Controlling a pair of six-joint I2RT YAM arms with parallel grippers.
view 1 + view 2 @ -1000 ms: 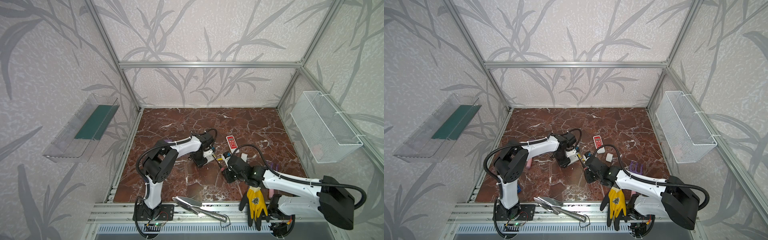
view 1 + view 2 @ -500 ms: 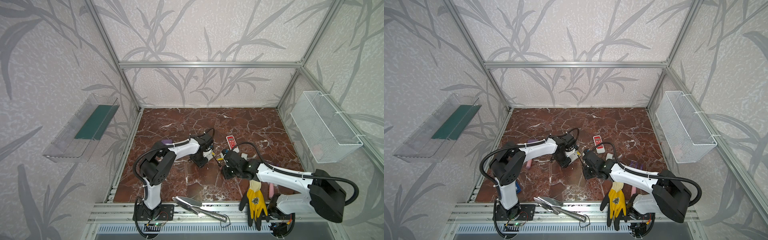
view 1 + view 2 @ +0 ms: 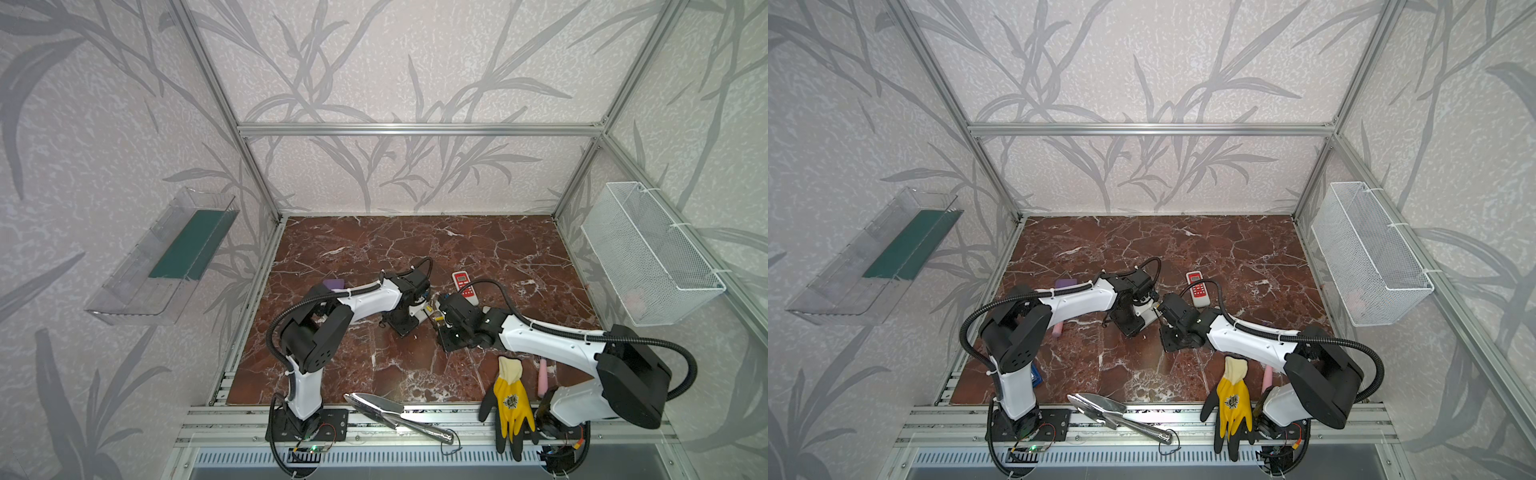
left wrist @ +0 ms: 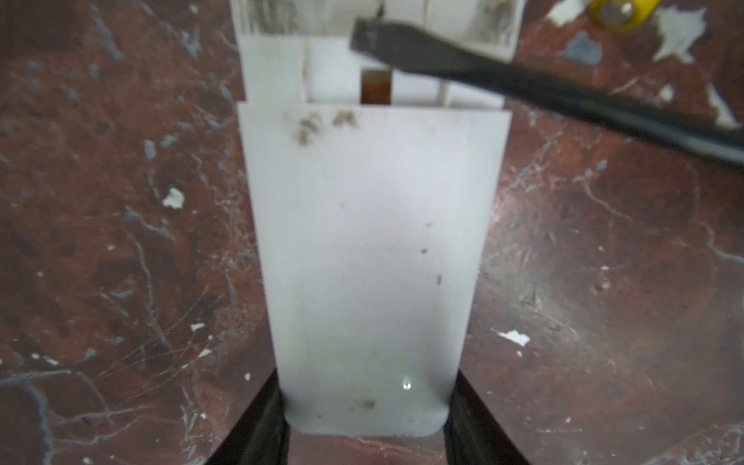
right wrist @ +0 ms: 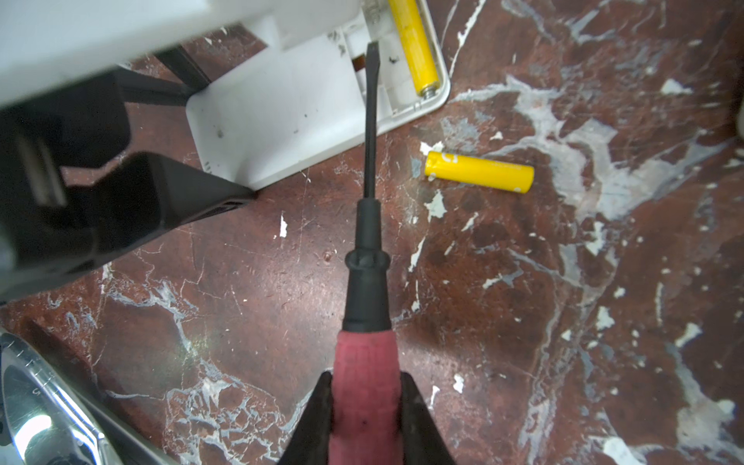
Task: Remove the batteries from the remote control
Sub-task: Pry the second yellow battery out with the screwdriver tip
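Left gripper [image 4: 364, 418] is clamped on the near end of the white plastic remote control [image 4: 366, 249], which lies face down at mid-table with its cover off. Right gripper [image 5: 366, 406] is closed on the red-pink handle of the black-shafted flat screwdriver [image 5: 367, 241]. The tip sits in the empty slot, right beside the seated yellow cylindrical battery [image 5: 414, 40].

The loose yellow battery [image 5: 479, 172] lies on the brown marble tabletop [image 5: 563, 322], just beside the remote's open end, on the right arm's side.

Handling, my read:
- Cells are light, rigid and smooth-skinned, so they will roll if nudged.
- The seated one is probably spring-loaded. Lever under its end, not mid-body.
- Pinch the loose one across its middle.
- The compartment walls are thin plastic, so pry gently.
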